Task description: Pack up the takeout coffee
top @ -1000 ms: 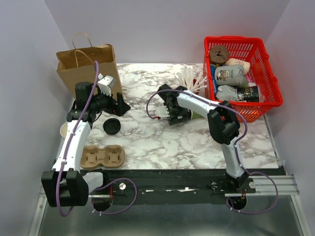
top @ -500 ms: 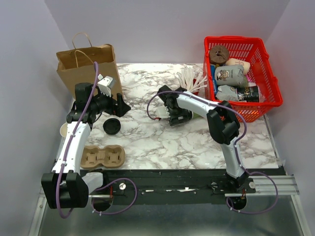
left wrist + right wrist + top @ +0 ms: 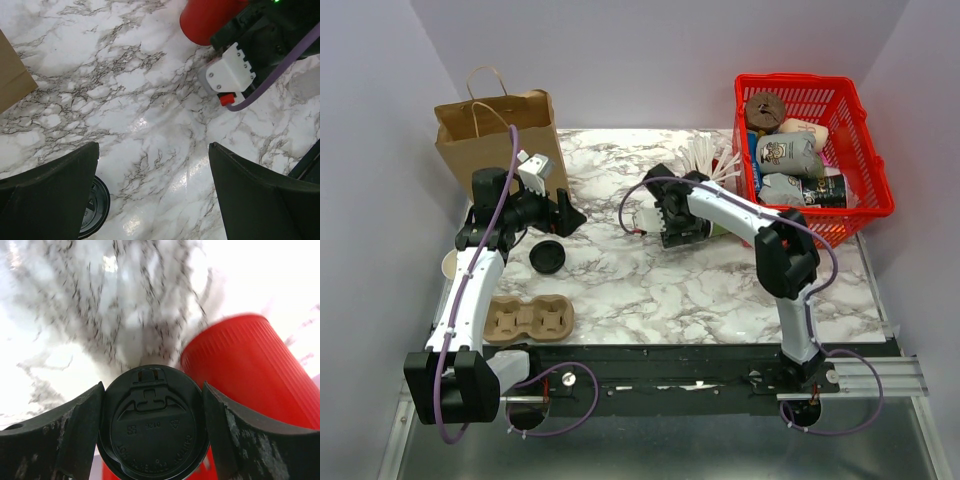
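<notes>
The right gripper [image 3: 677, 226] has its fingers clamped on the lidded coffee [image 3: 152, 422] near mid-table, with a red cup [image 3: 250, 365] just at its 1 o'clock. At its 9 o'clock, the left gripper [image 3: 152, 192] hangs with fingers wide apart.

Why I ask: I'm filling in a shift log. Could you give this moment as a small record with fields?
right hand: shut on the takeout coffee, fingers either side of its lid
left hand: open, holding nothing, above the marble table
beside the coffee: red cup of white sticks
loose black lid: on the table near the left hand
paper bag: standing far left, coffee not yet in it
cup carrier: near left edge, no cup in it
</notes>
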You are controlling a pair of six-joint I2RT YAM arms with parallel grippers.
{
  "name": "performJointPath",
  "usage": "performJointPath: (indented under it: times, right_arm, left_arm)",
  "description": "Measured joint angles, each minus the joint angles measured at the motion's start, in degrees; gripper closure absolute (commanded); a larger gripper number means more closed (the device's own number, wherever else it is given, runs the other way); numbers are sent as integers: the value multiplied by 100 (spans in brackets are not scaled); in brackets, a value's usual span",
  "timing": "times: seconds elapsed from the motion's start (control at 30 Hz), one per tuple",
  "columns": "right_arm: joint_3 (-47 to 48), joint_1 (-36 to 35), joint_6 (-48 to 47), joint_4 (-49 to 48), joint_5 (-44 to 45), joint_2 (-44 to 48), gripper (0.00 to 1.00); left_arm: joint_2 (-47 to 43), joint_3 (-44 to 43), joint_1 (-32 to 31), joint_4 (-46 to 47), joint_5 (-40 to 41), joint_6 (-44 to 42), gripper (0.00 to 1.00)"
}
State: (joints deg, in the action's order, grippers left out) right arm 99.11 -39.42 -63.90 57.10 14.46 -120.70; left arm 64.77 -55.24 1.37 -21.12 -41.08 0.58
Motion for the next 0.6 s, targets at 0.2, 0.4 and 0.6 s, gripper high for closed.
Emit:
performJointPath:
  times: [0.2, 0.4, 0.6]
  right_arm:
    - [0, 46, 396, 138, -570, 874, 25]
    - [-74, 341, 999, 7, -1858, 1602, 25]
    - [-813, 918, 1606, -682, -3279, 2247, 25]
  left_arm:
    - [28, 0, 0, 17, -15, 26, 1]
    - [177, -2, 0, 9, -57, 55, 1]
    - [382, -251, 0, -404, -79, -170, 1]
